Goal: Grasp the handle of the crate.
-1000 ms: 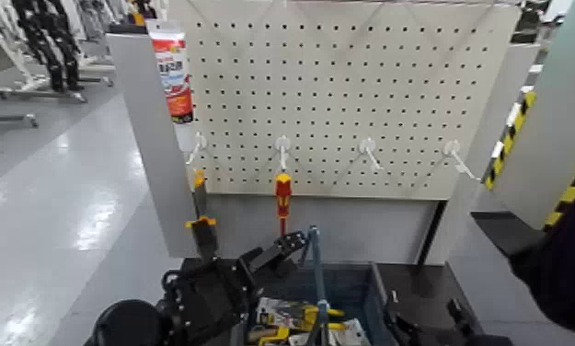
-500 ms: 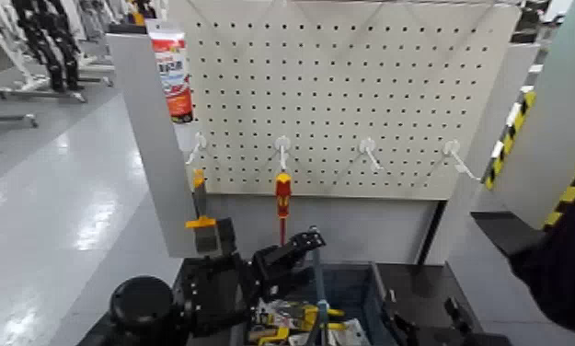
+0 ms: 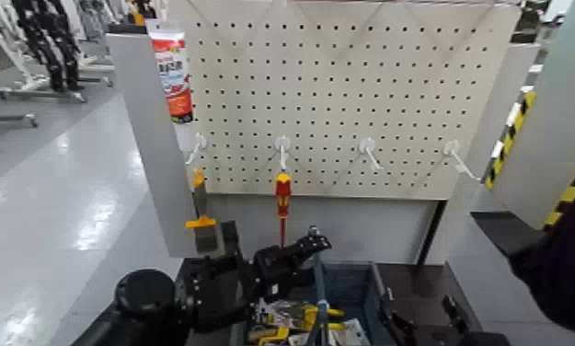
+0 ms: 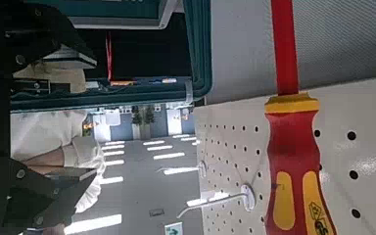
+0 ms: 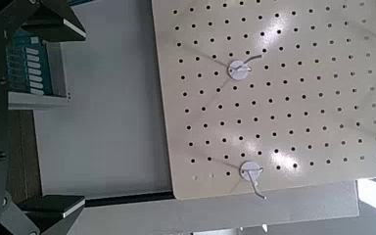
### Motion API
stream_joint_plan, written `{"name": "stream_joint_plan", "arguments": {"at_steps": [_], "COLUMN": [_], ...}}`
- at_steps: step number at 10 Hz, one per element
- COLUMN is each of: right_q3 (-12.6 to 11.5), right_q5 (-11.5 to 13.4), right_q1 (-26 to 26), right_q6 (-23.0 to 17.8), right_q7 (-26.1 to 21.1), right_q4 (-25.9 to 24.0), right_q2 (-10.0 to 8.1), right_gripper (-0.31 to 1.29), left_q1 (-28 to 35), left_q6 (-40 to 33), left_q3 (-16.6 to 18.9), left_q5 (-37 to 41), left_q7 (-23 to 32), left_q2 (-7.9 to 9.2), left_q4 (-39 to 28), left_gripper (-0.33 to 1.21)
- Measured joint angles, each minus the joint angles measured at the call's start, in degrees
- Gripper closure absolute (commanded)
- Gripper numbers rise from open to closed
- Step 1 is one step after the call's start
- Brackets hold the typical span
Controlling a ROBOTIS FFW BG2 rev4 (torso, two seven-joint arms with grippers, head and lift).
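1. Two arms show low in the head view: the left gripper (image 3: 311, 247) reaches in from the left at the upper end of the handle (image 3: 318, 285), and the right gripper (image 3: 419, 327) sits low on the right, just outside the crate (image 3: 375, 296)
2. The handle is a thin blue-grey bar standing upright over the middle of the crate, with slanted struts at its foot; its top sits right at the tips of the left gripper
3. The left jaws lie beside or around the bar's top, but whether they are released or clenched on it cannot be told from the head view, and the left wrist view does not show the bar between them
4. The right gripper is parked apart from the handle; in the right wrist view its dark fingers (image 5: 54, 24) stand wide apart with nothing between them, so its jaws are released
5. The crate is dark blue-walled and holds yellow-and-black tools (image 3: 295, 322) around the foot of the handle
6. Behind the crate stands a white pegboard (image 3: 346, 92) with white hooks; a red-and-yellow screwdriver (image 3: 282, 198) hangs below one hook, just left of the handle's top, and fills the near side of the left wrist view (image 4: 294, 147)
7. A yellow-and-grey scraper (image 3: 201, 225) hangs at the pegboard's left post, and a red-and-white tube (image 3: 173, 69) stands high on that post
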Motion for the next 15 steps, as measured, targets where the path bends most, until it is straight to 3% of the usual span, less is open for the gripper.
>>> {"name": "stream_joint_plan", "arguments": {"at_steps": [1, 2, 5, 10, 15], "right_q3": [0.05, 0.12, 0.08, 0.03, -0.39], "right_q5": [-0.07, -0.15, -0.31, -0.38, -0.35], "right_q1": [-0.12, -0.21, -0.25, -0.17, 0.16], "right_q6": [0.00, -0.01, -0.18, -0.34, -0.49], "right_q7": [0.11, 0.19, 0.21, 0.21, 0.21], "right_q4": [0.07, 0.15, 0.18, 0.20, 0.10], "right_q2": [0.00, 0.00, 0.00, 0.00, 0.00], "right_gripper": [0.13, 0.13, 0.13, 0.13, 0.13], "left_q1": [-0.76, -1.16, -1.13, 0.02, 3.77], "left_q6": [0.30, 0.39, 0.32, -0.39, -1.40], "left_q3": [-0.90, -1.47, -1.81, -1.80, -1.46], "left_q5": [0.37, 0.76, 1.20, 1.43, 1.86], "left_q7": [-1.35, -1.60, -1.56, -1.82, -2.01], "left_q2": [-0.09, -0.18, -0.47, -0.91, -1.09], "left_q4": [1.24, 2.29, 3.47, 3.32, -1.66], "left_gripper": [0.68, 0.98, 1.19, 1.19, 1.19]}}
